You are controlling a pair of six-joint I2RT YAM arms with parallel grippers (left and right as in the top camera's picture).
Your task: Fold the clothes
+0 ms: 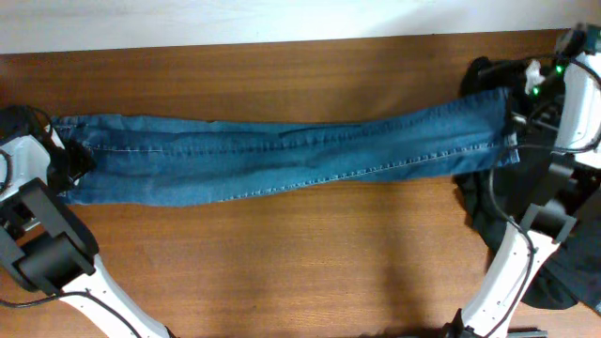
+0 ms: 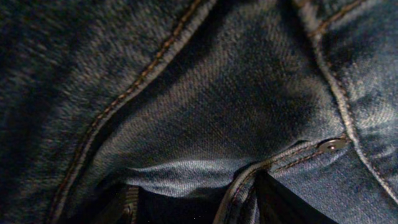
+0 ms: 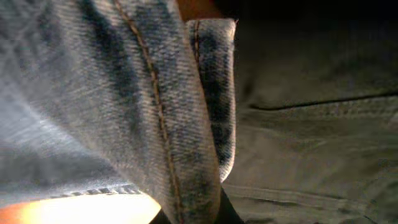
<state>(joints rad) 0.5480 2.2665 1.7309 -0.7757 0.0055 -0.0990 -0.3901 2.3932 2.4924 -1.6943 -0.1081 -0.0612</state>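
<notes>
The blue denim jeans lie stretched in a long band across the brown table, waist end at the left and leg hems at the right. My left gripper is part open at the waist end. In the left wrist view denim fills the frame, and a fold of it bulges between the dark fingers. My right gripper is shut on the hem end. In the right wrist view the stitched denim rises straight out of its jaws. Black clothes lie under the hem end.
The black cloth heap spreads over the table's right edge, below and behind my right arm. A metal rivet shows on the jeans near the left fingers. A white wall strip runs behind the table.
</notes>
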